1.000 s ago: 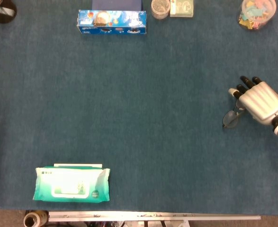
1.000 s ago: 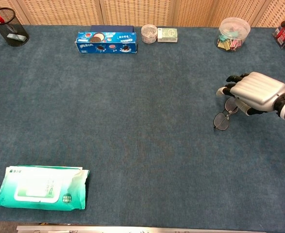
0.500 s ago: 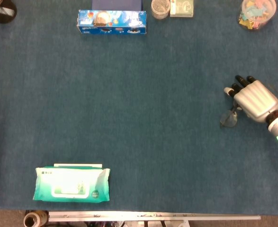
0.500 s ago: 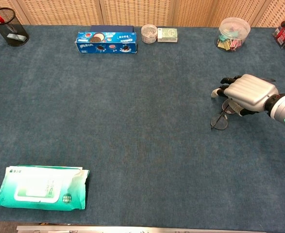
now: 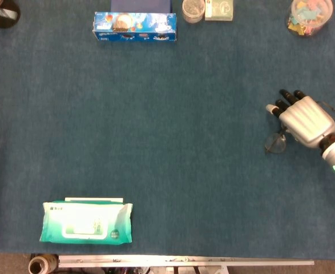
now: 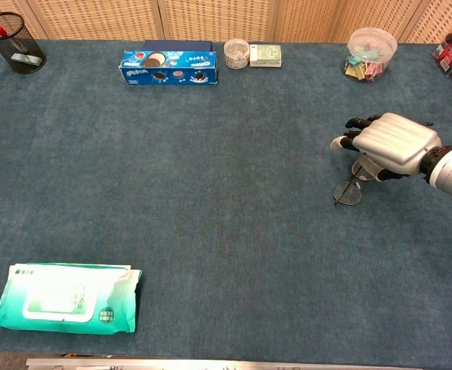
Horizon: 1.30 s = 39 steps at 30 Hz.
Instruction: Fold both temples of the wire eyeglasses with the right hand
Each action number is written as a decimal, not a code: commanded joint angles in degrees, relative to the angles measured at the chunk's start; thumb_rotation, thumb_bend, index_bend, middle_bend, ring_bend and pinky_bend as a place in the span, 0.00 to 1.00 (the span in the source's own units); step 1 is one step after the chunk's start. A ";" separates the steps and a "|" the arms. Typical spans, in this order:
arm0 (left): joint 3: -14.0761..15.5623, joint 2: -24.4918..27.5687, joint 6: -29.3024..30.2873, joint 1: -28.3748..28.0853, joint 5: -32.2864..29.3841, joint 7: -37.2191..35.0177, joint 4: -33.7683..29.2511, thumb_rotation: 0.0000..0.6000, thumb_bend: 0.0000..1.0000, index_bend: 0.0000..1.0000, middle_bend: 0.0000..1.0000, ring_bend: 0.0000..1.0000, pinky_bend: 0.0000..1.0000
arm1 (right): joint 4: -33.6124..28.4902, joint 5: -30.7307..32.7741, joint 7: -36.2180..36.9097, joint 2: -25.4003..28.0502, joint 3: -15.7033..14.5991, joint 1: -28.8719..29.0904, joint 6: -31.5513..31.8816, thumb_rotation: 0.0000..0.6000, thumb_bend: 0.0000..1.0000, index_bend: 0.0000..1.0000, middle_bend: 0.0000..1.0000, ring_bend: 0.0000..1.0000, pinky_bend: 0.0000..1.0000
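Observation:
The wire eyeglasses [image 5: 275,143] [image 6: 346,193] lie at the right of the blue table, mostly hidden under my right hand [image 5: 305,119] [image 6: 391,141]. One round lens shows below and left of the hand, seen nearly face-on in the chest view. A thin temple wire [image 5: 327,106] [image 6: 426,123] sticks out past the back of the hand. The hand is palm down, its dark fingertips pointing left, and it appears to pinch the frame underneath. My left hand is in neither view.
A blue cookie box [image 5: 134,26], a small jar [image 5: 193,9] and a card box [image 5: 219,9] line the far edge. A tub of clips [image 5: 310,14] stands at the far right, a mesh pen cup [image 6: 13,43] at the far left. A green wipes pack [image 5: 87,222] lies near left.
My right hand has shifted a little left and away from me. The lens still looks round, and a temple wire still shows behind the hand.

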 commanded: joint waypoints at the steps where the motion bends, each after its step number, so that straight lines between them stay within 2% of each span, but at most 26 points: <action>1: -0.01 0.00 -0.01 0.00 -0.04 0.04 -0.02 1.00 0.67 0.49 0.50 0.54 0.71 | -2.81 -1.11 -0.47 1.75 -0.18 -0.23 1.40 1.00 0.67 0.23 0.30 0.12 0.25; 9: -0.04 -0.03 0.01 0.00 -0.06 0.12 -0.06 1.00 0.68 0.49 0.50 0.54 0.71 | -10.73 -2.95 -4.66 5.80 -1.54 -1.07 3.44 1.00 0.67 0.23 0.30 0.12 0.25; 13: 0.01 -0.08 0.01 0.00 0.02 0.30 -0.07 1.00 0.67 0.49 0.50 0.54 0.71 | -11.20 -4.83 -6.11 5.61 -1.89 -1.56 5.19 1.00 0.66 0.25 0.30 0.12 0.25; 17: 0.07 -0.05 0.14 0.04 0.20 0.29 -0.16 1.00 0.67 0.49 0.50 0.54 0.71 | -5.05 -9.13 -5.87 2.01 -1.75 -2.39 9.68 1.00 0.51 0.24 0.26 0.12 0.25; 19: 0.03 -0.02 0.20 0.07 0.17 0.13 -0.14 1.00 0.67 0.49 0.50 0.54 0.71 | -2.03 -10.36 -4.55 0.35 -1.66 -2.71 11.17 1.00 0.42 0.19 0.20 0.10 0.24; 22: -0.02 0.08 0.17 0.08 0.05 -0.14 -0.10 1.00 0.67 0.49 0.50 0.54 0.71 | 2.34 -11.49 -2.37 -1.91 -1.41 -3.04 12.79 1.00 0.35 0.13 0.14 0.05 0.20; 25: 0.00 0.12 0.15 0.07 0.12 -0.27 -0.09 1.00 0.67 0.49 0.50 0.54 0.71 | 6.27 -12.27 -1.16 -3.99 -1.09 -3.35 14.20 1.00 0.31 0.08 0.09 0.01 0.17; 30: 0.02 0.14 0.17 0.08 0.16 -0.28 -0.13 1.00 0.67 0.49 0.50 0.54 0.71 | 13.56 -14.36 3.81 -7.54 -1.31 -3.48 16.50 1.00 0.29 0.01 0.04 0.00 0.14; 39: 0.02 0.14 0.12 0.08 0.11 -0.23 -0.12 1.00 0.67 0.49 0.50 0.54 0.71 | 22.44 -15.98 9.70 -11.35 -2.19 -3.76 17.88 1.00 0.29 0.00 0.04 0.00 0.13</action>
